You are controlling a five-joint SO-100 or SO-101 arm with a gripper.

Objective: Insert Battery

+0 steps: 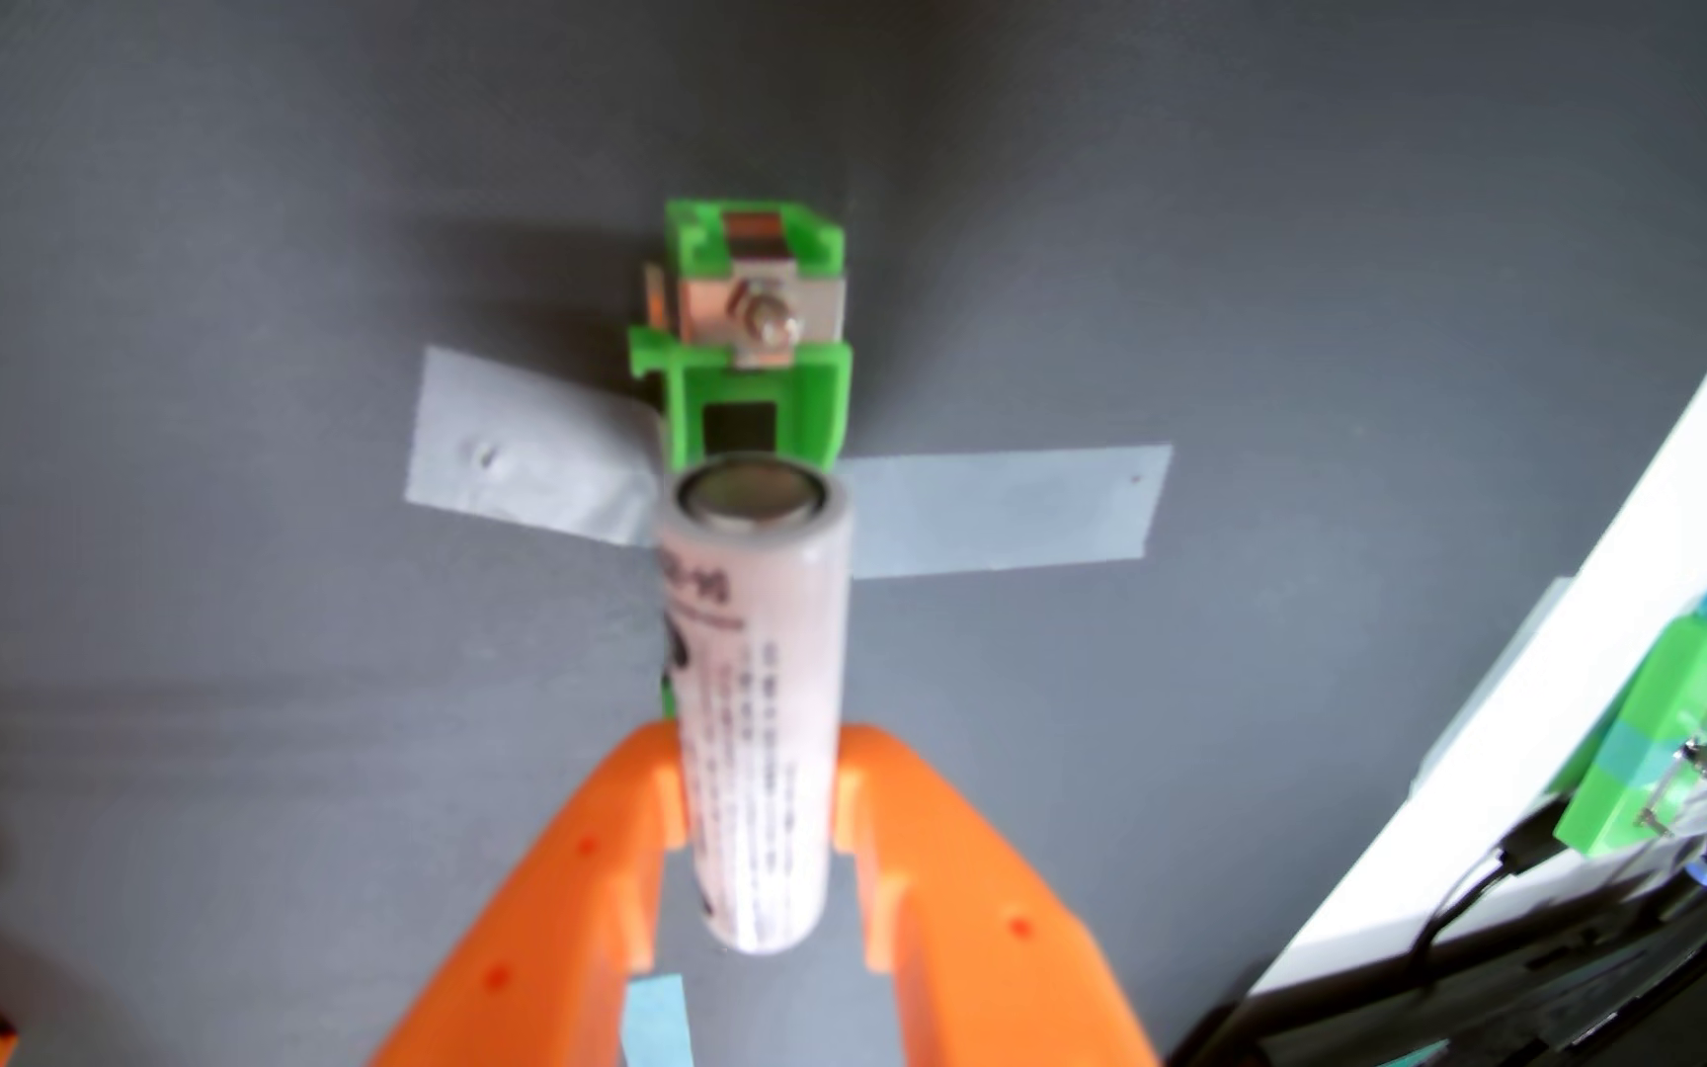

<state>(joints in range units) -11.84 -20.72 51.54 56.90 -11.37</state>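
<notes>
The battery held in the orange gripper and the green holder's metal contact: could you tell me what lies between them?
In the wrist view, only the green holder's empty slot lies between the battery's front end and the metal contact.

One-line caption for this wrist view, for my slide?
Orange tool grips a white cylindrical battery above the taped-down green battery holder.

Battery before its holder, wrist view.
The battery (755, 708) sits between the gripper (762, 785) fingers, apparently above the desk (213, 308); the holder (742, 344) lies beyond it, taped down.
</notes>
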